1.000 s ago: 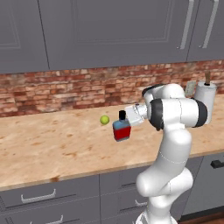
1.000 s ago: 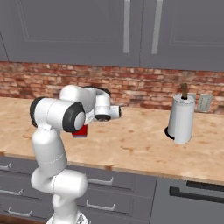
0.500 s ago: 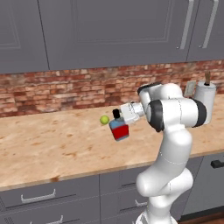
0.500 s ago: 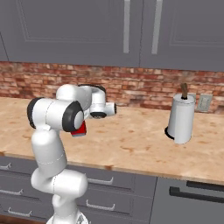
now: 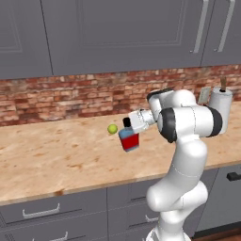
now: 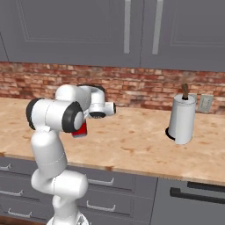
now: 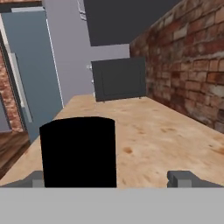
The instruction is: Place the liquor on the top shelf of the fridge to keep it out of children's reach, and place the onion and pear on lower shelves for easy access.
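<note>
Clearly the pincer (image 7: 111, 177) stands open around the liquor (image 5: 129, 138)'s black cap; closing off-centre could tip it on the table (image 5: 56, 160) towards the pear (image 5: 112, 128).

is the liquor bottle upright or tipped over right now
Tilted, not flat. In the left base view the liquor leans with its black cap toward the pear, and its base looks raised off the counter.

I see the liquor (image 5: 129, 140) with blue shoulders, a red label band and a black cap. At its ten o'clock the pear (image 5: 112, 128) is yellow-green. The bench (image 5: 56, 160) is mottled tan, the wall (image 5: 61, 96) red-brown brick, the cabinets (image 5: 117, 33) slate grey, the fridge (image 7: 33, 78) grey-blue.
</note>
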